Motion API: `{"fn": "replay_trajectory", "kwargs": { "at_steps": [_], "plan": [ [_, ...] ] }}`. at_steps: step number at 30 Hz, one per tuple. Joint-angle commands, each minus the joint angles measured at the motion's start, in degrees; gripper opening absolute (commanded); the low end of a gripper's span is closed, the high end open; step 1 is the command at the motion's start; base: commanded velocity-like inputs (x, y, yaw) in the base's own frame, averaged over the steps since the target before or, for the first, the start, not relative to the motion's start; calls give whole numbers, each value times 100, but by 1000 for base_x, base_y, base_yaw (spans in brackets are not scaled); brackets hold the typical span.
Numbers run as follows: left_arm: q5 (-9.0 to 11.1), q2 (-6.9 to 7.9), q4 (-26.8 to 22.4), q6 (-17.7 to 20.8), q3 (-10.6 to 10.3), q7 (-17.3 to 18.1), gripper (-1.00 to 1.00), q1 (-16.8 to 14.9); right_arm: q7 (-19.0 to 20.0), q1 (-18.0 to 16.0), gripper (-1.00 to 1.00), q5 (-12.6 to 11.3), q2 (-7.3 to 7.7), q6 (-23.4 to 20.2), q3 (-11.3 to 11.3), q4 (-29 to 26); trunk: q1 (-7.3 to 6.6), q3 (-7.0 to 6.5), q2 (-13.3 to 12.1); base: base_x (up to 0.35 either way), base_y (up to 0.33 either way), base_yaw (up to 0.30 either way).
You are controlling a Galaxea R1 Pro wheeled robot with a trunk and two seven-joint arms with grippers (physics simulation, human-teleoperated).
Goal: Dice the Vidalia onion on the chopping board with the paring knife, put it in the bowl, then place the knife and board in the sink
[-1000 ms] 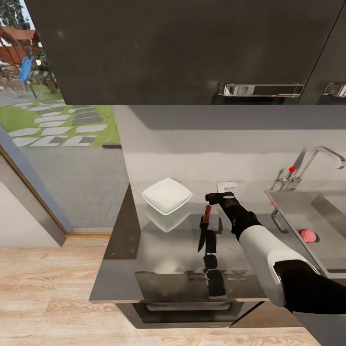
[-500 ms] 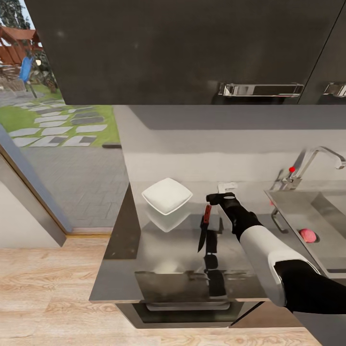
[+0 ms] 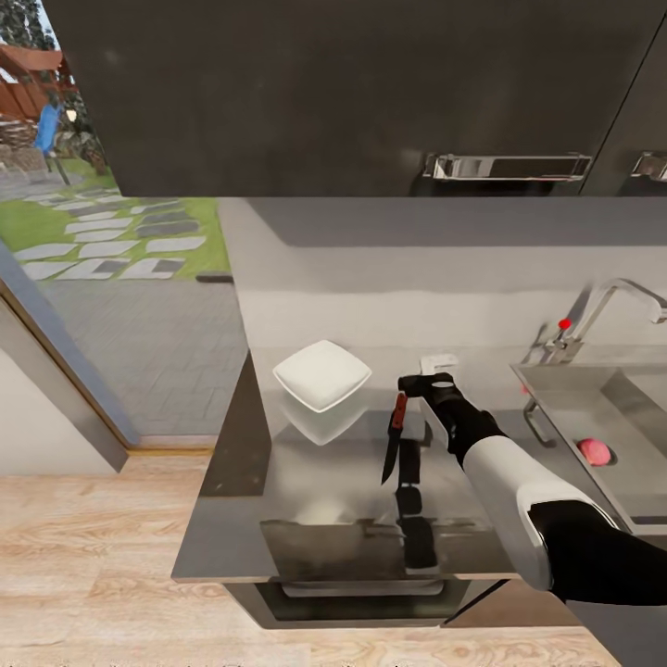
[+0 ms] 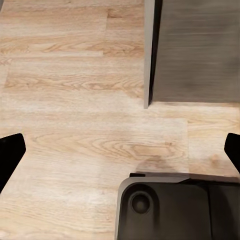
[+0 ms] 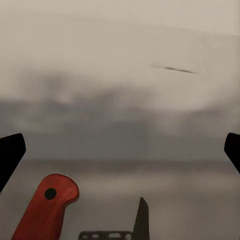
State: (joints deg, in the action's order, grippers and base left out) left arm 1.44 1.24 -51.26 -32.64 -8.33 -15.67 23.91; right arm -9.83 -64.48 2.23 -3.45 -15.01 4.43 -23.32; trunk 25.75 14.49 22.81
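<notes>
The right arm reaches over the countertop (image 3: 306, 482); its right gripper (image 3: 419, 382), jaws wide apart and empty, hovers beside the paring knife (image 3: 393, 437).

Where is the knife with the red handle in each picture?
Head view: the paring knife lies on the grey countertop, between the white bowl and the right gripper.
Right wrist view: its red handle end is at the lower left, between the open fingertips.
Left wrist view: no knife here; it looks at the wooden floor.
Shared landmark: the glossy grey countertop, in the head and right wrist views.
</notes>
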Motion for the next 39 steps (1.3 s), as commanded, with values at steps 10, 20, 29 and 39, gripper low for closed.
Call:
{"fn": "replay_trajectory", "kwargs": {
  "at_steps": [10, 20, 29, 39],
  "plan": [
    [14, 6, 33, -6, -28, -43, 100, 0, -28, -3, 100, 23, 2, -46, 35, -6, 3, 88, 11, 0, 0, 0],
    [14, 5, 42, -6, -28, -43, 100, 0, -27, -3, 100, 23, 2, -46, 34, -6, 3, 167, 11, 0, 0, 0],
    [14, 6, 40, -6, -28, -42, 100, 0, -27, -3, 100, 23, 2, -46, 40, -6, 3, 211, 11, 0, 57, 0],
    [10, -1, 145, 2, -22, -42, 100, 0, -27, -3, 100, 23, 2, -46, 40, -6, 3, 212, 11, 0, 71, 0]
  ]
}}
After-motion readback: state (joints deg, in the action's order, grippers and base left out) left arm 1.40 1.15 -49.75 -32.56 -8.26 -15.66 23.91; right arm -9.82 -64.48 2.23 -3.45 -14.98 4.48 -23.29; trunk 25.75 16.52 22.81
